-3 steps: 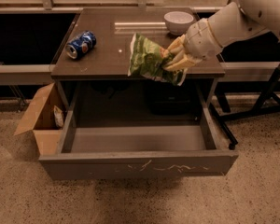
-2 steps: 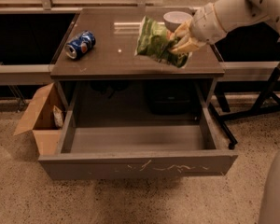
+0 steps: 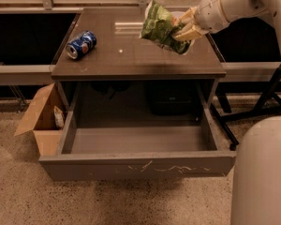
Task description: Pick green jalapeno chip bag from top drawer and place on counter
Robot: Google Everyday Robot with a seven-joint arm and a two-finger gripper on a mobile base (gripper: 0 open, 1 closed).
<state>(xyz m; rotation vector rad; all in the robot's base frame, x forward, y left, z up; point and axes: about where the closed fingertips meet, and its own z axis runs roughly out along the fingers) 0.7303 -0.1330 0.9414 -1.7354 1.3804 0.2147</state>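
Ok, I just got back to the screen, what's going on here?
The gripper is holding the green chip bag over the back right part of the counter. The bag is not yet laid flat or let go. The drawer below is pulled open and has black items at the back. A blue soda can lies on the counter's left side, and a cardboard box sits on the floor to the left.
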